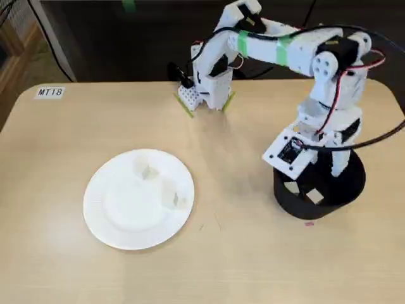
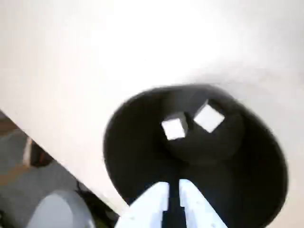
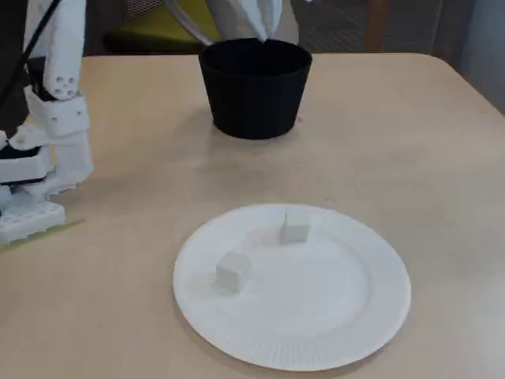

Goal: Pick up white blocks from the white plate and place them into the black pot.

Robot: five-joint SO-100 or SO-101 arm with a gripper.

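Observation:
The black pot point(image 2: 142, 156) fills the wrist view, with two white blocks point(image 2: 174, 128) point(image 2: 209, 118) lying on its dark floor. My gripper point(image 2: 174, 185) hangs just over the pot's rim, jaws shut with only a thin slit between them and nothing held. In a fixed view the fingertips point(image 3: 264, 24) taper to a point above the pot point(image 3: 255, 87). The white plate point(image 3: 316, 332) lies nearer the camera with two white blocks point(image 3: 297, 225) point(image 3: 233, 270) on it. In the other fixed view the plate point(image 1: 120, 221) is left and the pot point(image 1: 342, 190) right, under my wrist.
The arm's white base point(image 1: 205, 95) is clamped at the table's far edge, and the arm reaches over to the pot. A label "MT18" point(image 1: 50, 92) is stuck near the far left corner. Bare tan tabletop point(image 1: 240, 253) separates plate and pot.

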